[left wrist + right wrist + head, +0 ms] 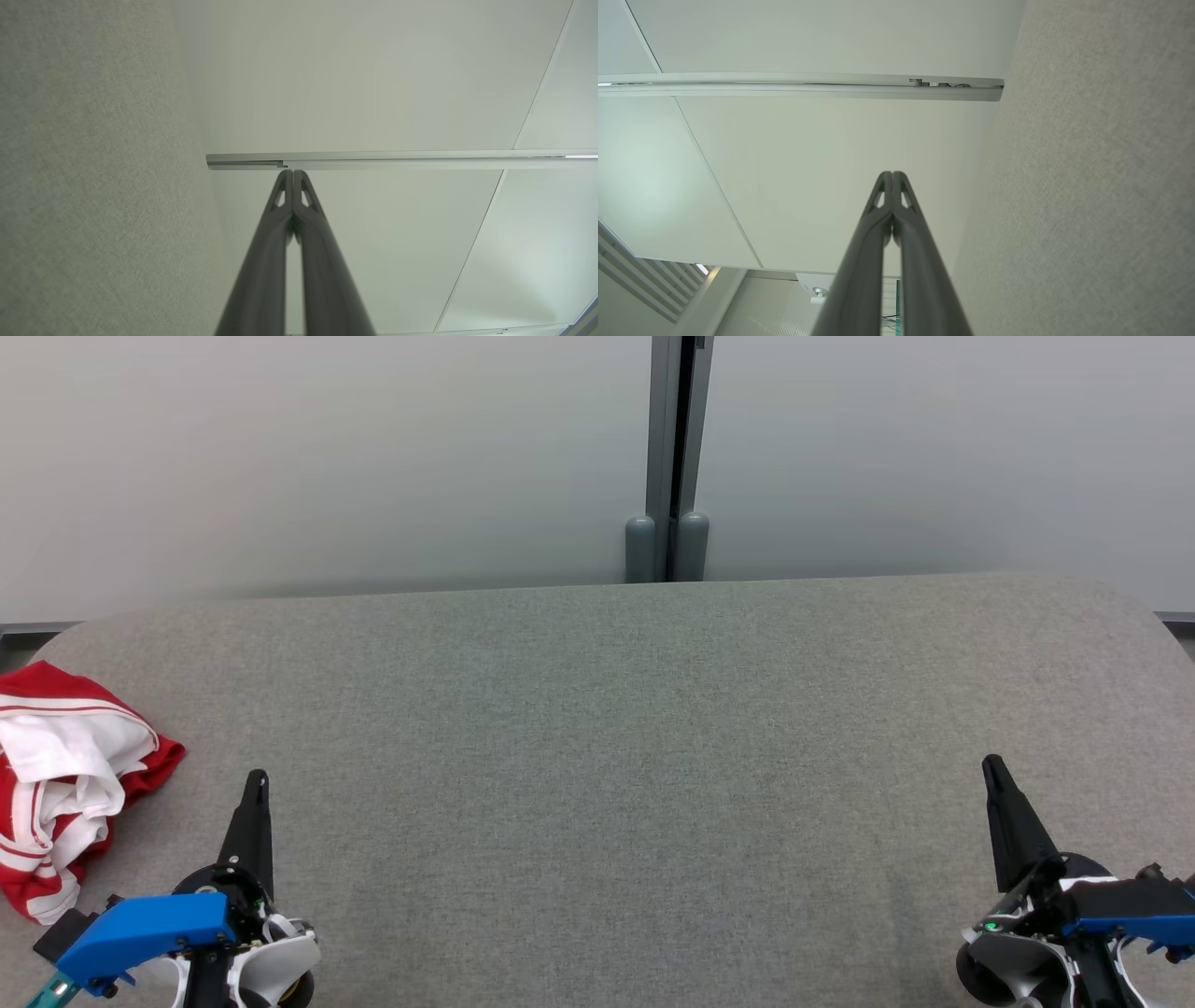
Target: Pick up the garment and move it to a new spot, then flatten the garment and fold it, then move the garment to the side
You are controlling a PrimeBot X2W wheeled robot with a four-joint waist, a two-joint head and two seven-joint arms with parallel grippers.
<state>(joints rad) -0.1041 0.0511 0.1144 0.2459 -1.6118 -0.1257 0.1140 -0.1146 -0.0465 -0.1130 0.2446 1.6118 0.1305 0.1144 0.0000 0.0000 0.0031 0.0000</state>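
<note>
A crumpled red and white garment (pixel 65 784) lies at the far left edge of the grey fabric table (pixel 616 728) in the head view. My left gripper (pixel 256 782) rests at the lower left, just right of the garment and apart from it, shut with nothing in it. At the lower right my right gripper (pixel 992 767) is shut and empty, far from the garment. In the left wrist view the left gripper (pixel 293 172) has its fingers pressed together, pointing past the table at the wall. The right gripper (pixel 892 174) looks the same in the right wrist view.
A pale wall runs behind the table, with a grey vertical post (pixel 674 457) at its middle. The table's far corners are rounded. A metal rail (pixel 397 159) crosses the wall in the left wrist view, and a rail (pixel 798 86) crosses it in the right wrist view.
</note>
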